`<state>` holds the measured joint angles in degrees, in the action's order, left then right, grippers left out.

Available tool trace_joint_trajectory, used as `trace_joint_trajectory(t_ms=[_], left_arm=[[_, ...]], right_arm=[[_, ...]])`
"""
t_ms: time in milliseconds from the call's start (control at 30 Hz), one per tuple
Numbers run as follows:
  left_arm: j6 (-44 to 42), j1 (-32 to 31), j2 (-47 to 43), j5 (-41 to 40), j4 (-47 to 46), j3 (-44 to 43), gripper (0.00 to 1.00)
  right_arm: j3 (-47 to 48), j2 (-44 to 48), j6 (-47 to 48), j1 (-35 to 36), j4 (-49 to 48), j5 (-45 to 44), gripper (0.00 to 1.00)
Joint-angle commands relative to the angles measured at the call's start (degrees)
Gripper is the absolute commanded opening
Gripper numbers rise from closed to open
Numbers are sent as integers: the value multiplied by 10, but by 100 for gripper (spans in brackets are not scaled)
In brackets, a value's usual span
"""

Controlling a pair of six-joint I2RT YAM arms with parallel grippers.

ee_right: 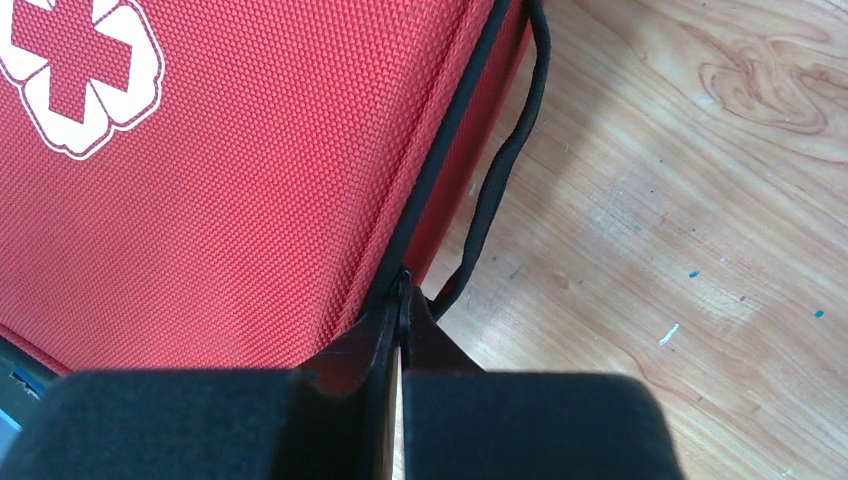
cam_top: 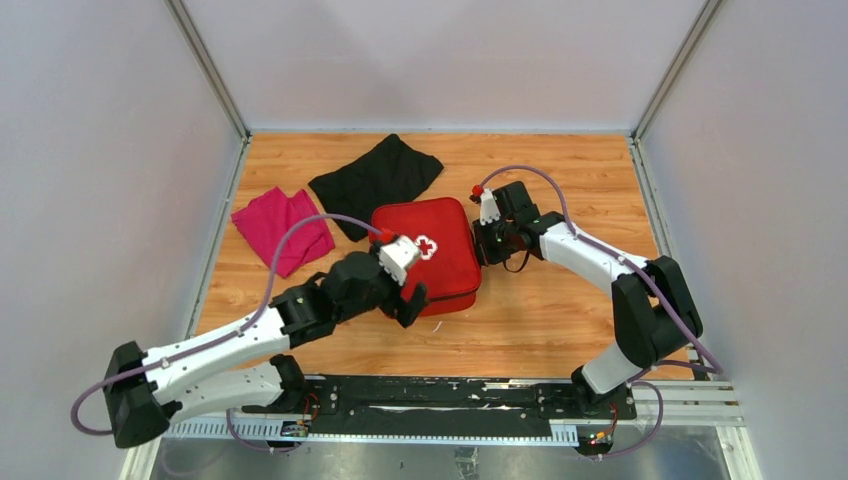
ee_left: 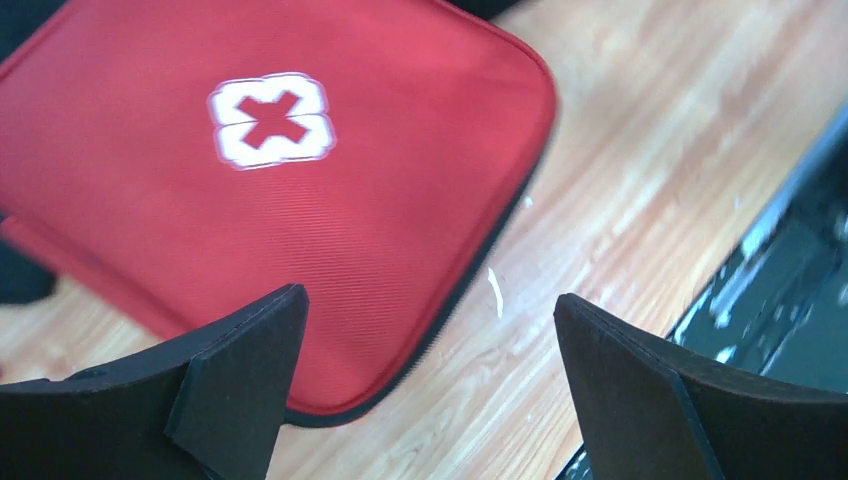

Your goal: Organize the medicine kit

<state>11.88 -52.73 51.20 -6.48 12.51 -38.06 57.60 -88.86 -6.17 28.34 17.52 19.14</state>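
Note:
The medicine kit (cam_top: 445, 235) is a red soft case with a white cross, lying closed on the wooden table. My left gripper (cam_top: 414, 300) is open and empty, hovering over the kit's near corner (ee_left: 330, 330); its two black fingers (ee_left: 240, 370) straddle the zip edge without touching it. My right gripper (cam_top: 484, 248) is at the kit's right side. In the right wrist view its jaws (ee_right: 404, 300) are shut on the black zipper pull at the kit's (ee_right: 220, 200) zip line. A black loop handle (ee_right: 500, 170) hangs beside them.
A black cloth (cam_top: 378, 178) lies behind the kit and a magenta cloth (cam_top: 282, 228) to its left. A black mounting rail (cam_top: 440, 395) runs along the near table edge, also in the left wrist view (ee_left: 790, 290). Walls enclose the table on three sides.

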Motion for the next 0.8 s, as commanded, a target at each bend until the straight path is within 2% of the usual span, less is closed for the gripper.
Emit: trace_joint_trajectory(t_ms=[0,167,433,767], left_arm=[[-168,-88,47,0,-38,11,100],[-245,-120,104,-23,-37,-1,100],[-260,-122,145,-67,-18,-19,91],[-226,-123,209,-174,-12,-37,67]], right_arm=[[2,-14,-3,5,23,12,0],[3,-14,-7,5,24,19,0],[-1,-13,-13,5,29,34,0],[-16,7,-17,5,31,36,0]])
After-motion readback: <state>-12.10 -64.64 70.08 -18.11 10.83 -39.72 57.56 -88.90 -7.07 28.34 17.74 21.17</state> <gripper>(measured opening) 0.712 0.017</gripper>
